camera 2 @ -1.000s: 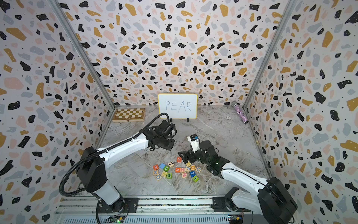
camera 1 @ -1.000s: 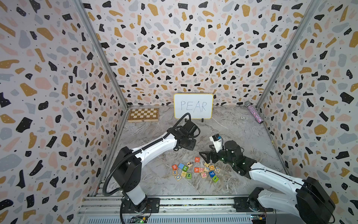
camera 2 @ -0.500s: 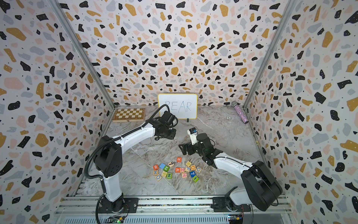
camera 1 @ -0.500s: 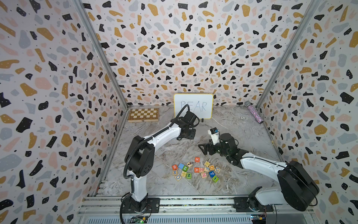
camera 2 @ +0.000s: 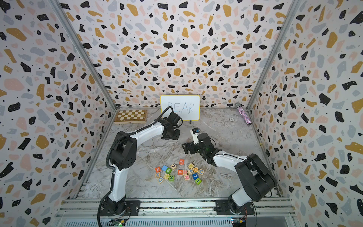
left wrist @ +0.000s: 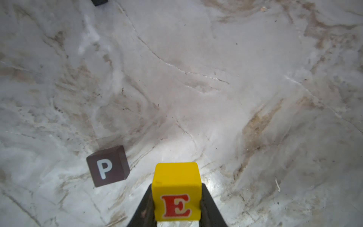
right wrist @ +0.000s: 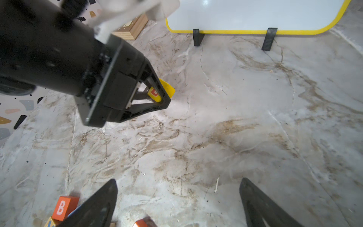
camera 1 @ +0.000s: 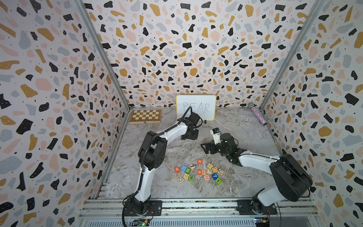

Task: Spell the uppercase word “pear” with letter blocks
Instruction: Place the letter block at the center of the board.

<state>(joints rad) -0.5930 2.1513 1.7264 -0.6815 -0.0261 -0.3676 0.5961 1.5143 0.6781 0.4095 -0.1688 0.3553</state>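
Yellow E (left wrist: 177, 194) pinched in left hand (left wrist: 177, 188); right hand (right wrist: 178, 182) wide; black P (left wrist: 107, 166) wrist-view only.

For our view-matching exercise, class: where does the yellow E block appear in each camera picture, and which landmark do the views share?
Both top views: not visible; hidden beneath the left pincer.
Left wrist view: the yellow E block sits at bottom centre, clamped in the pincer, with the black P block apart from it.
Right wrist view: a yellow corner shows upper left of centre, between the pincer's fingers.
Shared landmark: the left pincer itself.
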